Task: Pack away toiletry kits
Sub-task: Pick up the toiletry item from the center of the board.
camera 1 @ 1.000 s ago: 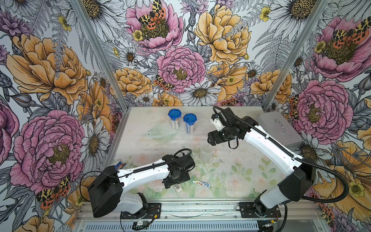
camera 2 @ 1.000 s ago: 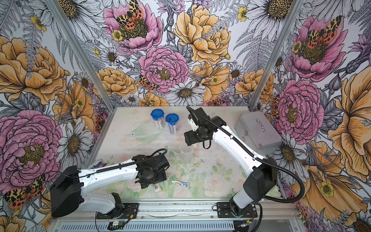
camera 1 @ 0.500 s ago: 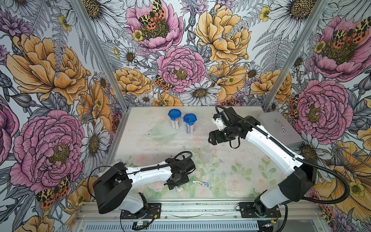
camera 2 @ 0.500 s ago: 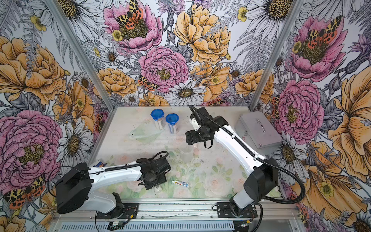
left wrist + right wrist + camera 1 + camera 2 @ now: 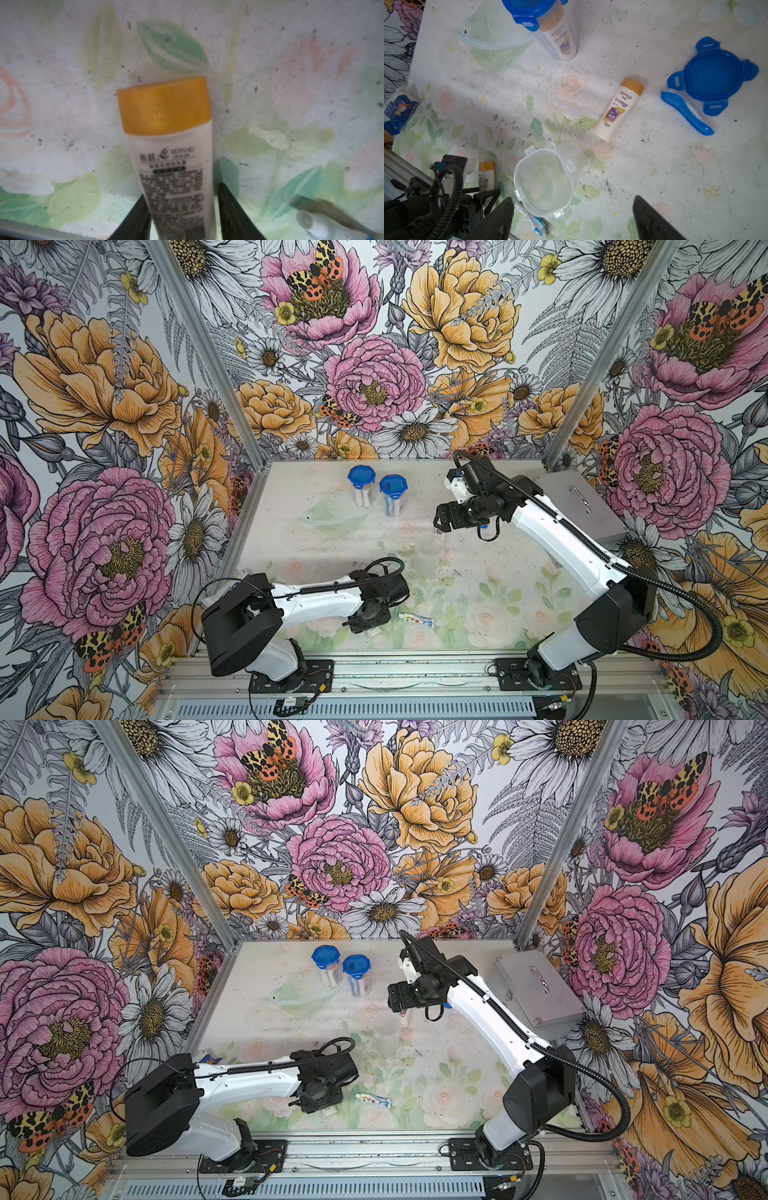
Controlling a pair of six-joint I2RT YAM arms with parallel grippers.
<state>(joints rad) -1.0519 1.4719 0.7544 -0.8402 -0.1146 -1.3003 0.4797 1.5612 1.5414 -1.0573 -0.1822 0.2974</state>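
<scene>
- Left claw (image 5: 181,193) is seen low at the front left of the surface (image 5: 478,597), fingers (image 5: 226,207) set either side of a lying orange-capped bottle (image 5: 168,149); whether it is actually pinched cannot be told
- Toothpaste tube (image 5: 417,620) is laid flat just right of that claw
- Left lidded cup (image 5: 362,485) and right lidded cup (image 5: 393,494) are stood side by side at the back
- Open clear cup (image 5: 544,182) is stood upright mid-surface
- Right claw (image 5: 572,199) is held above it, spread wide, nothing gripped
- Second bottle (image 5: 619,109), loose blue lid (image 5: 714,76) and blue toothbrush (image 5: 687,114) are laid near the open clear cup, toothbrush right against the lid
- Silver case (image 5: 582,506) is set at the right edge, lid down
</scene>
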